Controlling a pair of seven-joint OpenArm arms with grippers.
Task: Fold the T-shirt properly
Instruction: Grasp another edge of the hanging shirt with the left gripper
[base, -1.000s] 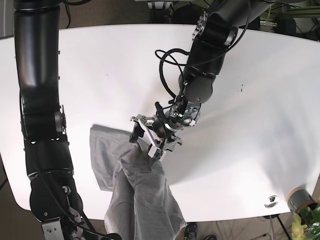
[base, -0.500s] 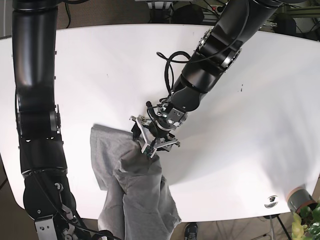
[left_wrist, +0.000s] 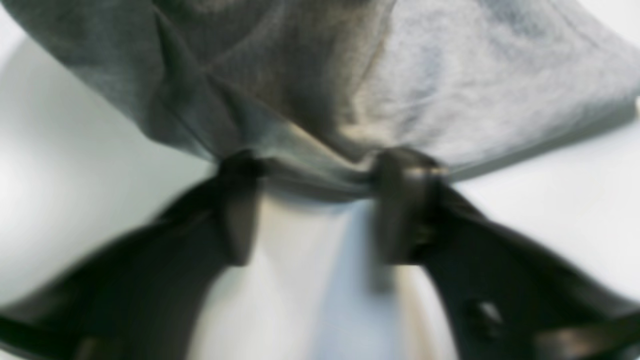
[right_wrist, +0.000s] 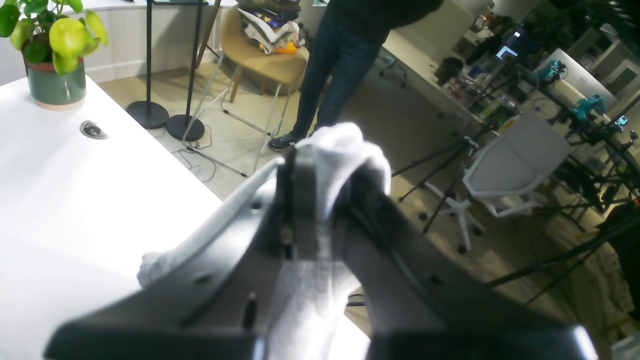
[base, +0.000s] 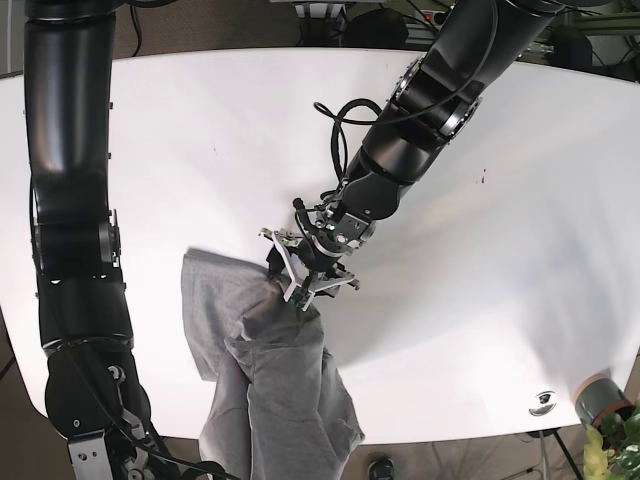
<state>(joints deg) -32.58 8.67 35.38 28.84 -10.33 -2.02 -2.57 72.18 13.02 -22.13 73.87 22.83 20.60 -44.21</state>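
Observation:
The heather-grey T-shirt (base: 262, 370) lies bunched at the table's front edge, partly hanging over it. No lettering shows. My left gripper (base: 299, 287) sits at the shirt's upper corner. In the left wrist view its fingers (left_wrist: 240, 200) stand apart, and the shirt's (left_wrist: 350, 90) edge is drawn across their tips. My right gripper (right_wrist: 325, 200) is shut on a wad of the shirt (right_wrist: 345, 150), held beyond the table's edge. In the base view it is hidden at the bottom edge.
The white table (base: 500, 250) fills the base view. A cable grommet (base: 543, 402) and a potted plant (base: 605, 405) are at its front right corner. Off the table stand a person (right_wrist: 350, 50), a stool (right_wrist: 260, 65) and an office chair (right_wrist: 505, 165).
My left arm's elbow has swung down and slightly right, and its gripper has shifted slightly left at the shirt's corner. The hanging part of the shirt has moved left and lower.

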